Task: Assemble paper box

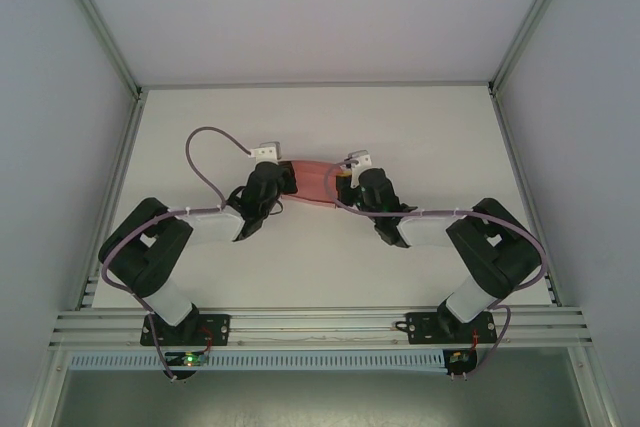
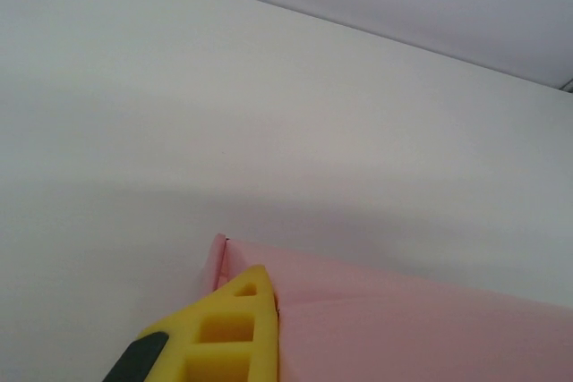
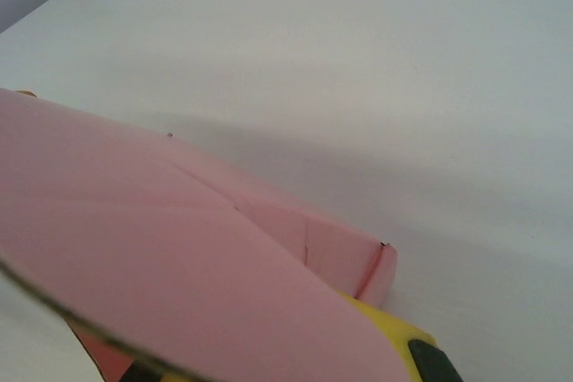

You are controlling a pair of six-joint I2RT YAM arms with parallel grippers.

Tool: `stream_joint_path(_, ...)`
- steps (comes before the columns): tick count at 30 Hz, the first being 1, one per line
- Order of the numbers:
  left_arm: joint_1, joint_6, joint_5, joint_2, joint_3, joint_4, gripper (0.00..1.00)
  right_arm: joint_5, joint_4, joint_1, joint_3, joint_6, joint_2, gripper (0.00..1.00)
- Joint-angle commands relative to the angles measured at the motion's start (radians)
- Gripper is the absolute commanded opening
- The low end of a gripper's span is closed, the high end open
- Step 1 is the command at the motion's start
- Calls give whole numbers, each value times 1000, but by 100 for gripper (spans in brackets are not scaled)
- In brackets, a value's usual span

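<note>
Light, floppy paper box [image 1: 312,184] seems best held by its ends, now clamped by left gripper [image 1: 284,183] at nine o'clock, right gripper [image 1: 346,185] at three.

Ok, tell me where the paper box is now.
In the top view the paper box is over the middle of the table, stretched between the left gripper and right gripper, each clamped on one end.

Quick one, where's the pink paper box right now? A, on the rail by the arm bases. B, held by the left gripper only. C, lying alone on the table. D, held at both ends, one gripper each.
D: the paper box spans between the left gripper and the right gripper, each shut on one end.
</note>
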Motion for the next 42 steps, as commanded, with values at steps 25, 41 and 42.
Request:
stream_joint_path(25, -127, 6, 249, -476, 6, -729, 100, 137, 127, 144, -133, -73, 107, 0)
stream_joint_path(41, 90, -282, 165, -605, 70, -1043, 100, 301, 20, 227, -94, -151, 93, 0)
stream_joint_path(42, 119, -305, 213, -574, 50, -1001, 100, 302, 21, 232, -94, -158, 94, 0)
